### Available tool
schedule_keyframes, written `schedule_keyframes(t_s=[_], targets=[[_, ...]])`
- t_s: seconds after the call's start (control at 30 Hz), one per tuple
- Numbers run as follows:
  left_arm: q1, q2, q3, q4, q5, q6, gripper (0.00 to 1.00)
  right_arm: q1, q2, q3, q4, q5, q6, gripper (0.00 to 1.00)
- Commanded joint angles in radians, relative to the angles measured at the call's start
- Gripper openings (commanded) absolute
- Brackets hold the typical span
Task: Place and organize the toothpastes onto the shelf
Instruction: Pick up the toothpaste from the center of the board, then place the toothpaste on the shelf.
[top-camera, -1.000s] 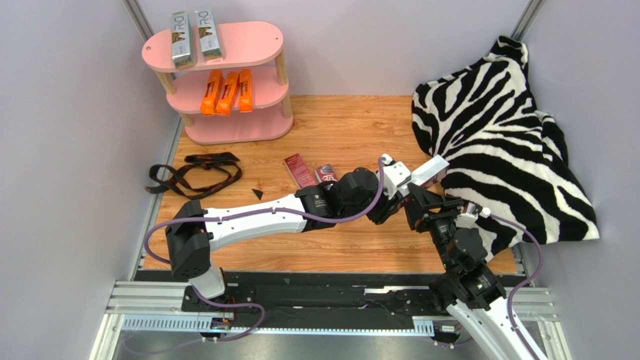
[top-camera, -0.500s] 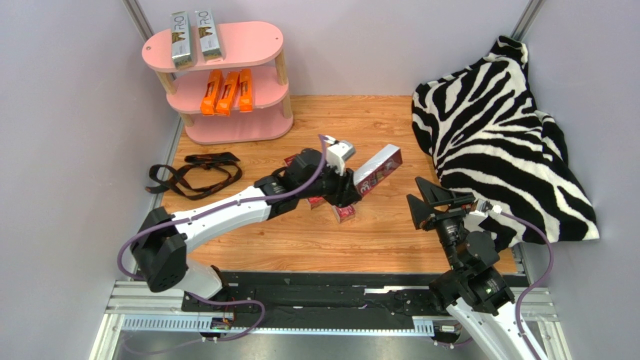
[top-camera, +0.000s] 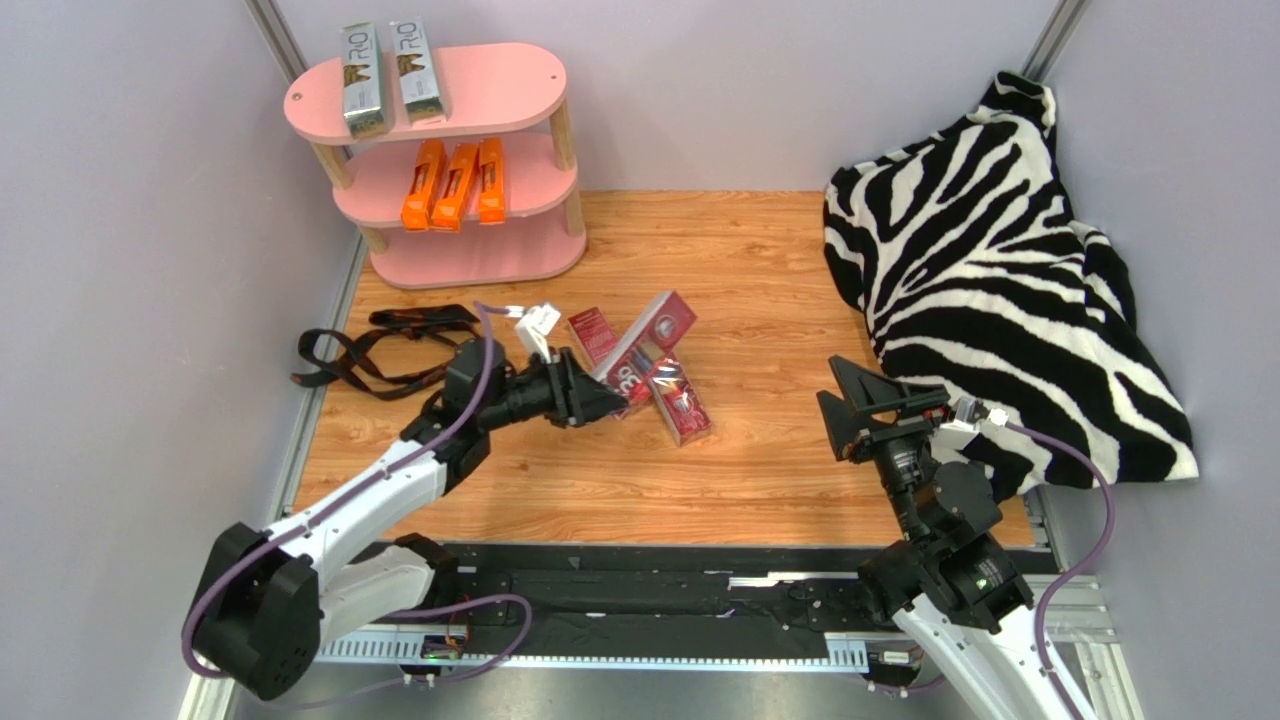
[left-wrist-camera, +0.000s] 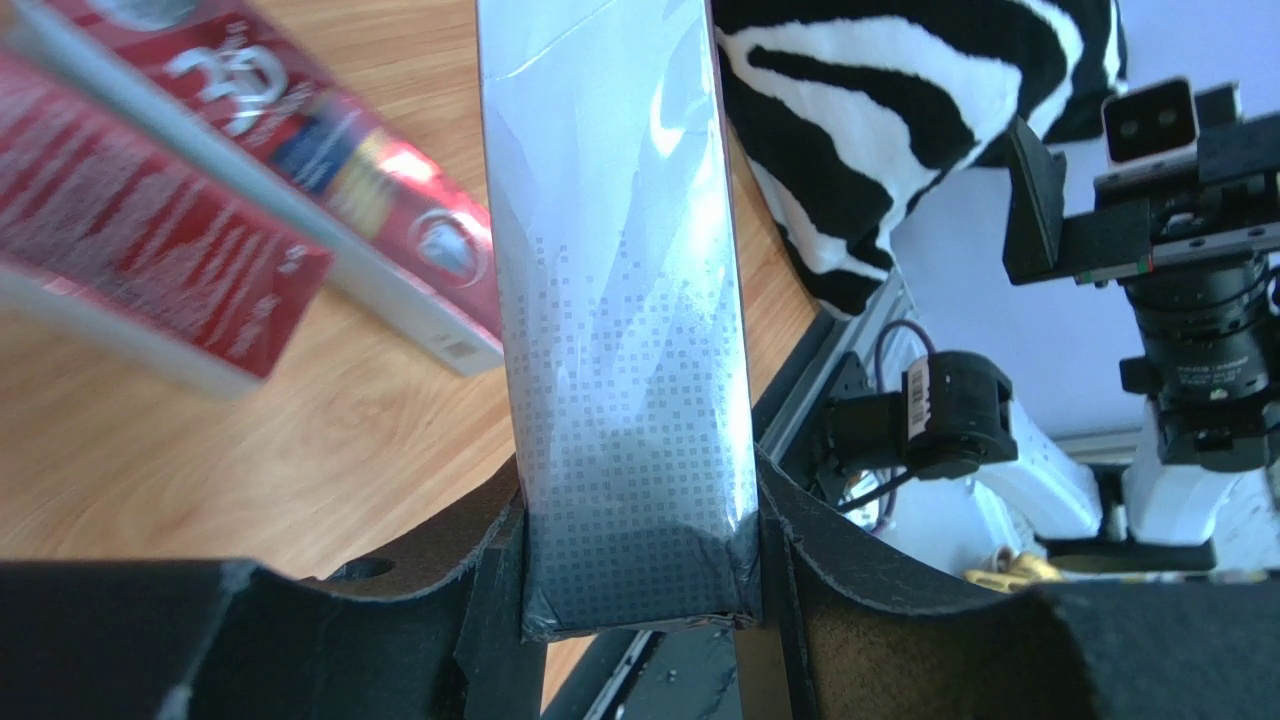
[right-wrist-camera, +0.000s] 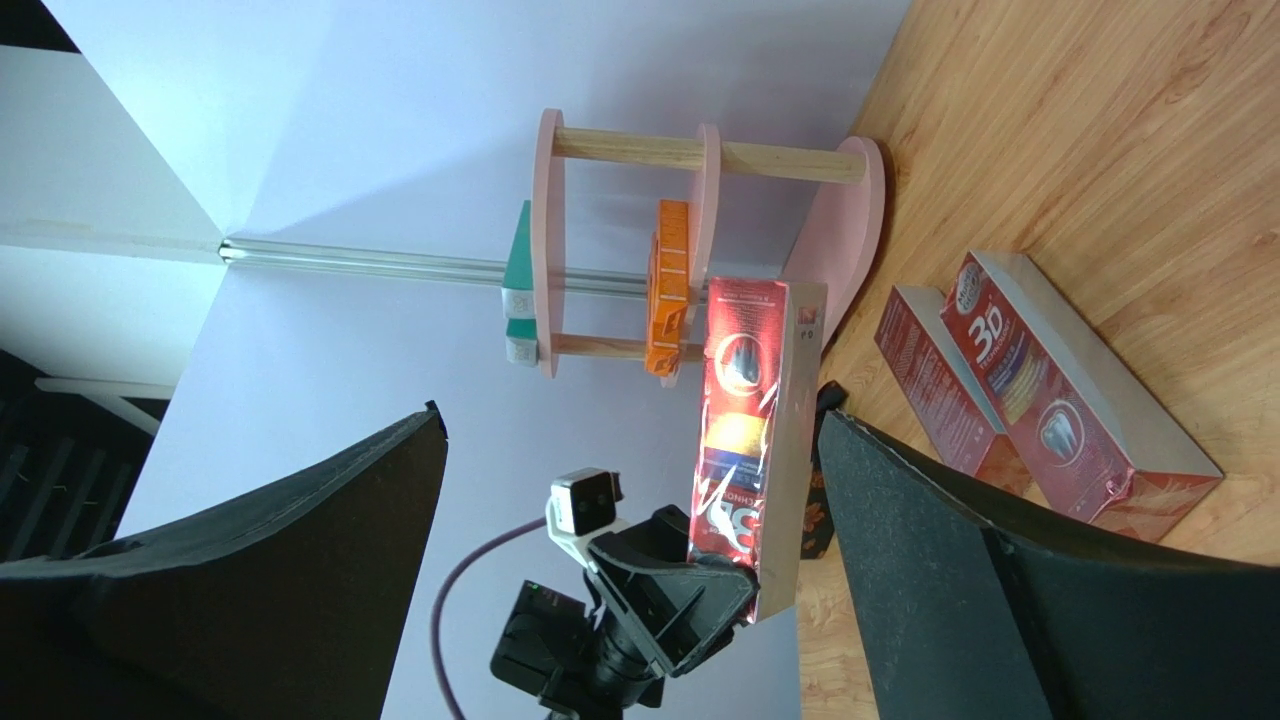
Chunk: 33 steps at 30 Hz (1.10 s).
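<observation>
My left gripper (top-camera: 601, 393) is shut on the end of a dark red toothpaste carton (top-camera: 649, 333) and holds it tilted above the table. In the left wrist view the held carton's silver side (left-wrist-camera: 624, 300) sits between the jaws. Two more dark red cartons lie on the wood, one (top-camera: 594, 336) behind and one (top-camera: 681, 405) beside it. My right gripper (top-camera: 860, 405) is open and empty near the zebra cloth. The pink shelf (top-camera: 519, 75) stands at the back left, with two silver-grey cartons (top-camera: 361, 75) on top and three orange cartons (top-camera: 451, 183) on the middle tier.
A black strap (top-camera: 383, 348) lies left of my left arm, in front of the shelf. A zebra-print cloth (top-camera: 992, 255) covers the right side of the table. Grey walls close in both sides.
My left arm has drawn back to the left with the red carton in its grip, away from my right gripper. The right gripper has opened and pulled back slightly.
</observation>
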Motion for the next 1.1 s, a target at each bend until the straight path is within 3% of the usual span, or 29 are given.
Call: schedule_keyframes(t_s=[0.0, 0.23, 0.47, 0.67, 0.8, 1.07], targets=[[0.168, -0.085, -0.094, 0.183, 0.165, -0.125, 0.29, 0.003, -0.005, 0.028, 0.006, 0.018, -0.041, 1.0], [0.469, -0.206, -0.293, 0.278, 0.283, -0.26, 0.28, 0.003, 0.01, 0.011, -0.008, 0.021, -0.066, 1.0], [0.708, -0.143, -0.329, 0.327, 0.415, -0.313, 0.29, 0.003, 0.039, 0.016, -0.017, 0.011, -0.096, 1.0], [0.799, 0.01, -0.332, 0.492, 0.49, -0.381, 0.36, 0.003, 0.05, 0.016, -0.017, -0.001, -0.11, 1.0], [0.828, 0.122, -0.324, 0.603, 0.496, -0.422, 0.29, 0.003, 0.053, 0.027, -0.016, 0.002, -0.132, 1.0], [0.854, 0.392, -0.277, 0.928, 0.481, -0.533, 0.26, 0.003, 0.076, 0.057, -0.027, 0.008, -0.193, 1.0]])
